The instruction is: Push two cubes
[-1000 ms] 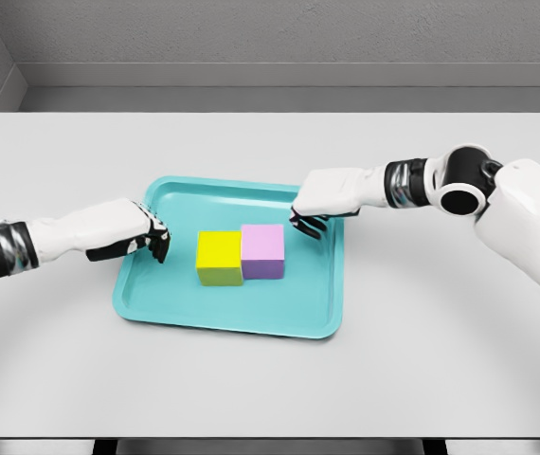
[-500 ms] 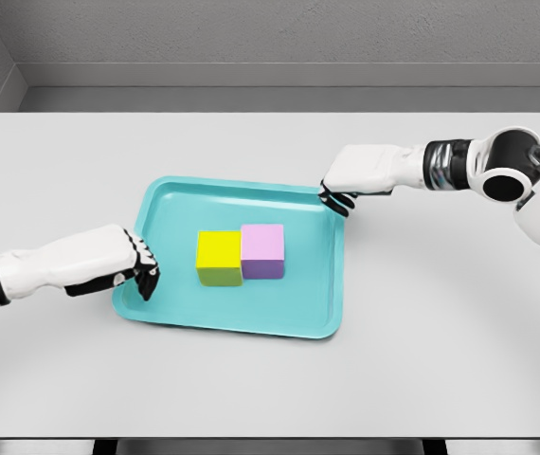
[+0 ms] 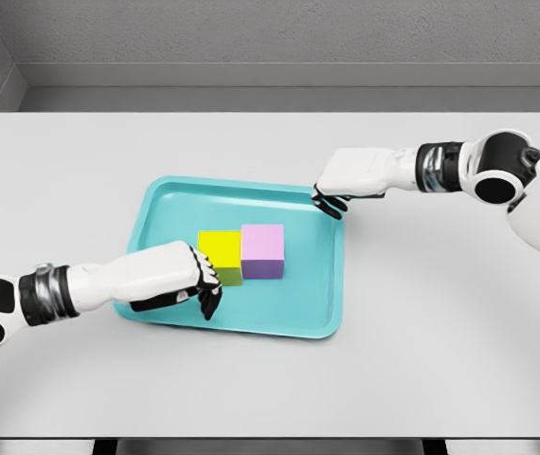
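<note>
A yellow cube (image 3: pixel 219 250) and a pink cube (image 3: pixel 263 248) sit side by side, touching, in the middle of a teal tray (image 3: pixel 317 294). My left hand (image 3: pixel 205 286) lies low over the tray's front part, fingers curled, right at the yellow cube's front left corner and hiding its lower edge. Above the tray's back right corner hovers my right hand (image 3: pixel 329 203), fingers curled downward, apart from the pink cube and holding nothing.
The tray rests on a light grey table (image 3: pixel 441 332) whose front edge runs along the bottom. A grey wall stands behind the table.
My left hand has moved right and toward the front, from the tray's left rim to the yellow cube's front corner. My right hand drew back from the pink cube to the tray's back right corner.
</note>
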`<state>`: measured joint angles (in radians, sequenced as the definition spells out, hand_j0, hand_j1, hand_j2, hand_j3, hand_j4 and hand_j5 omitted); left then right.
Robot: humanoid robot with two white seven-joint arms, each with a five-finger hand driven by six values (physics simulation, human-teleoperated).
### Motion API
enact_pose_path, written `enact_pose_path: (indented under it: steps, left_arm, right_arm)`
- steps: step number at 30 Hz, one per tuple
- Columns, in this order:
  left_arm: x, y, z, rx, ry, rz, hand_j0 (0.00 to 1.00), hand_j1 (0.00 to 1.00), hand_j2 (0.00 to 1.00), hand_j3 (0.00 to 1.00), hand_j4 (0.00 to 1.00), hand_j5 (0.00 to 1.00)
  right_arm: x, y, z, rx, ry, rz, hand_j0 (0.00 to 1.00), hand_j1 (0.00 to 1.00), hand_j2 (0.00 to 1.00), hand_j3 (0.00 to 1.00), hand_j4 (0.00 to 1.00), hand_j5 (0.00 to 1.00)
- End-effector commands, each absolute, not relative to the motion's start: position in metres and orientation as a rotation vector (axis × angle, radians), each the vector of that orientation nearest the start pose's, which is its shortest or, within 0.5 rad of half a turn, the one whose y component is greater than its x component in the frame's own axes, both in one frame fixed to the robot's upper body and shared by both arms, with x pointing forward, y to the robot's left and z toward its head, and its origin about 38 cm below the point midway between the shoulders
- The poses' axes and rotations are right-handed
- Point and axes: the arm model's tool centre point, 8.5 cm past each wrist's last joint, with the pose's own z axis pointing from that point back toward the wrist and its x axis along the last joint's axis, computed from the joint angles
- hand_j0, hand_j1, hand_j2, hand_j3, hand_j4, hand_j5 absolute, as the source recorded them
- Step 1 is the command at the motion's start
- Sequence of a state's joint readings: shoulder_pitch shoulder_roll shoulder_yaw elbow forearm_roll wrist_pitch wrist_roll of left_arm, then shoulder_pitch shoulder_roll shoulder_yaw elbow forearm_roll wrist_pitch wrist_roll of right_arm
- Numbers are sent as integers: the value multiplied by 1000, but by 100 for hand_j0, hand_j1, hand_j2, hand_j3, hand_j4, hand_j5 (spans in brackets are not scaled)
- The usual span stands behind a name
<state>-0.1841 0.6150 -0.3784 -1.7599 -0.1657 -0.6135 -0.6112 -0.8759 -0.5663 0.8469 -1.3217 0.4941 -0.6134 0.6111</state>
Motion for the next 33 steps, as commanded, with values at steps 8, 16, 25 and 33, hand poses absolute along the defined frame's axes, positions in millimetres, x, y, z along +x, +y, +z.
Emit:
enact_pose_path:
  steps: [8, 16, 25, 33]
  left_arm:
    - [336, 195, 160, -206, -1838, -1756, 19, 19, 19, 19, 19, 19]
    - [330, 174, 148, -301, -1828, -1773, 18, 18, 18, 18, 18, 18]
    - [331, 177, 144, -326, -1821, -1735, 18, 18, 18, 18, 18, 18]
    - [341, 181, 126, -336, -1778, -1676, 18, 18, 18, 18, 18, 18]
  right_arm:
    - [453, -169, 206, 323, 1704, -2993, 11, 11, 11, 11, 11, 11]
    - [450, -164, 203, 299, 1682, -2992, 11, 11, 11, 11, 11, 11]
    - [450, -163, 202, 296, 1684, -2992, 11, 11, 11, 11, 11, 11]
    - [450, -163, 202, 296, 1684, -2992, 11, 11, 11, 11, 11, 11]
